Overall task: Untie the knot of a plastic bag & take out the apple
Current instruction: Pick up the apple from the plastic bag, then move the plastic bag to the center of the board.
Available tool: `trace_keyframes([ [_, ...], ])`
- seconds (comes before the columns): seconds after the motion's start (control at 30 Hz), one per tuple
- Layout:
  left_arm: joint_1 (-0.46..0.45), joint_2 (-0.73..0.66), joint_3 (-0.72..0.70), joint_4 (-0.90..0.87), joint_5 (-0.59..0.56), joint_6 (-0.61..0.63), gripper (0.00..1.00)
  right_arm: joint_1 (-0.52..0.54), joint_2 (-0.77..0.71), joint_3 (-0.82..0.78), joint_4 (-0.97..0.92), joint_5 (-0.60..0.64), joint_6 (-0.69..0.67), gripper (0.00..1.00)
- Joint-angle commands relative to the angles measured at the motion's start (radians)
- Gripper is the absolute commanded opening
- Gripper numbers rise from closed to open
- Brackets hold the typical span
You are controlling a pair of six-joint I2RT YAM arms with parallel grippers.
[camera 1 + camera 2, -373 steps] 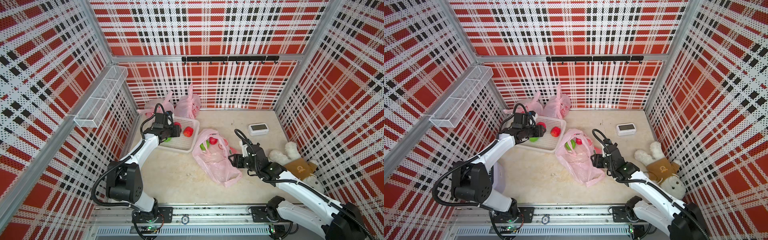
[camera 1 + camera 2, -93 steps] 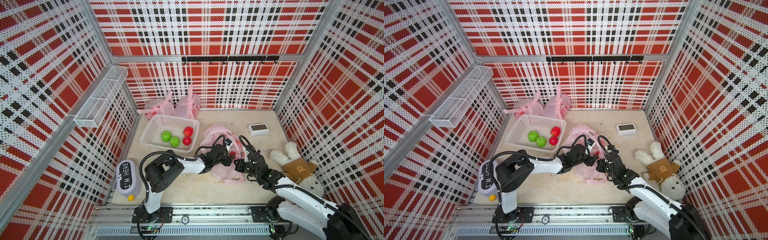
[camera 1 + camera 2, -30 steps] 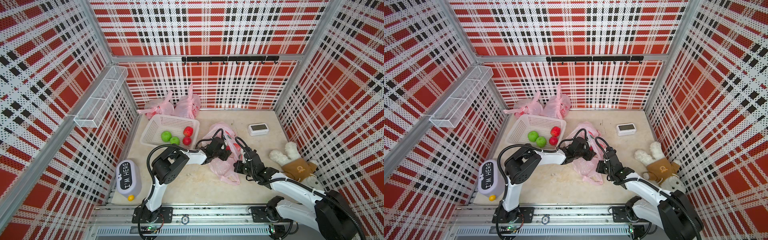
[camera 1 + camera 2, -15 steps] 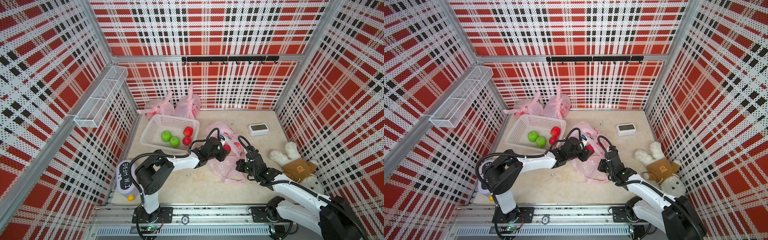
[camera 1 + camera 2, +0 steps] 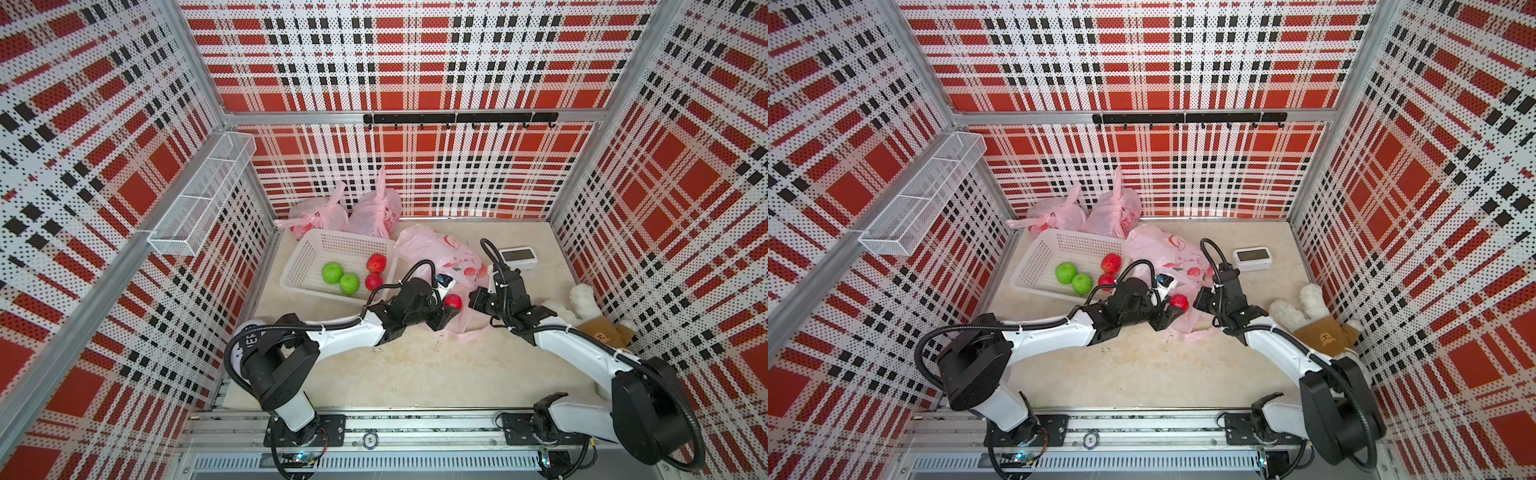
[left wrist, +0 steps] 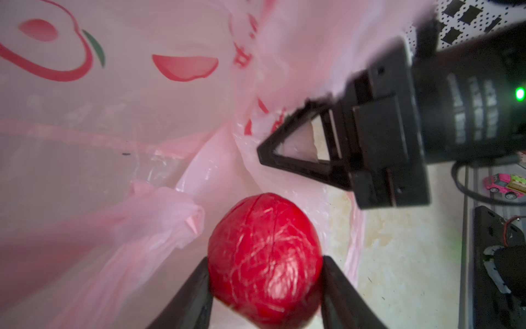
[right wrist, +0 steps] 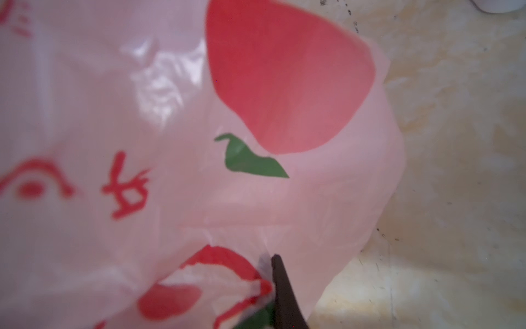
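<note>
A pink plastic bag (image 5: 440, 251) (image 5: 1163, 253) printed with apples lies untied in the middle of the table. My left gripper (image 5: 451, 305) (image 5: 1177, 306) (image 6: 264, 259) is shut on a red apple (image 5: 454, 301) (image 5: 1179, 301) (image 6: 263, 250) at the bag's near edge, one black finger on each side of it. The apple is outside the plastic (image 6: 142, 114). My right gripper (image 5: 478, 300) (image 5: 1202, 302) (image 7: 270, 263) is shut on a fold of the bag (image 7: 85, 114), just right of the apple. From the left wrist, the right gripper (image 6: 284, 153) shows pinching that plastic.
A white basket (image 5: 349, 237) (image 5: 1084, 237) with two green and two red apples stands back left. Two knotted pink bags (image 5: 376, 210) (image 5: 320, 214) sit behind it. A white clock (image 5: 517, 257) and a plush toy (image 5: 582, 299) lie to the right.
The left arm's elbow has swung out toward the front left while its gripper keeps the red apple at the bag's edge. The right gripper still pinches the bag.
</note>
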Motion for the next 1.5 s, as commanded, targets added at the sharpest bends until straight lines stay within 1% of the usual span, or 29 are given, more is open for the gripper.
trace_keyframes([
  [0.0,0.019,-0.005,-0.026,-0.022,0.051,0.006,0.54,-0.006,0.036,0.064,0.069,-0.053,-0.007,0.00],
  [0.13,0.041,0.023,-0.034,-0.022,0.101,-0.004,0.54,-0.009,0.064,0.091,0.077,-0.056,-0.003,0.00],
  [0.23,0.039,0.004,-0.043,-0.020,0.111,0.017,0.54,-0.018,0.080,0.109,0.076,-0.064,-0.002,0.00],
  [0.37,0.039,-0.066,-0.047,-0.026,0.119,0.034,0.54,-0.056,0.113,0.155,0.076,-0.083,-0.012,0.00],
  [0.47,0.042,-0.145,-0.032,-0.052,0.111,0.044,0.54,-0.110,0.164,0.230,0.058,-0.114,-0.054,0.00],
  [0.6,0.048,-0.222,0.011,-0.114,0.087,0.069,0.54,-0.187,0.264,0.367,0.027,-0.121,-0.128,0.00],
  [0.73,0.073,-0.270,0.034,-0.135,0.088,0.052,0.54,-0.246,0.416,0.569,-0.011,-0.124,-0.187,0.00],
  [0.9,0.117,-0.313,0.044,-0.174,0.072,0.043,0.54,-0.306,0.618,0.824,-0.060,-0.139,-0.201,0.00],
  [1.0,0.163,-0.344,0.026,-0.190,0.065,0.041,0.54,-0.338,0.741,0.971,-0.074,-0.150,-0.189,0.00],
  [1.13,0.250,-0.395,-0.010,-0.204,0.078,0.019,0.53,-0.372,0.885,1.161,-0.122,-0.148,-0.168,0.00],
  [1.33,0.385,-0.453,-0.042,-0.274,0.067,0.009,0.53,-0.391,0.996,1.315,-0.150,-0.102,-0.141,0.00],
  [1.43,0.454,-0.472,-0.050,-0.314,0.047,0.004,0.53,-0.391,1.009,1.355,-0.178,-0.093,-0.146,0.18],
  [1.47,0.475,-0.474,-0.049,-0.333,0.039,0.004,0.53,-0.390,1.007,1.359,-0.186,-0.093,-0.152,0.25],
])
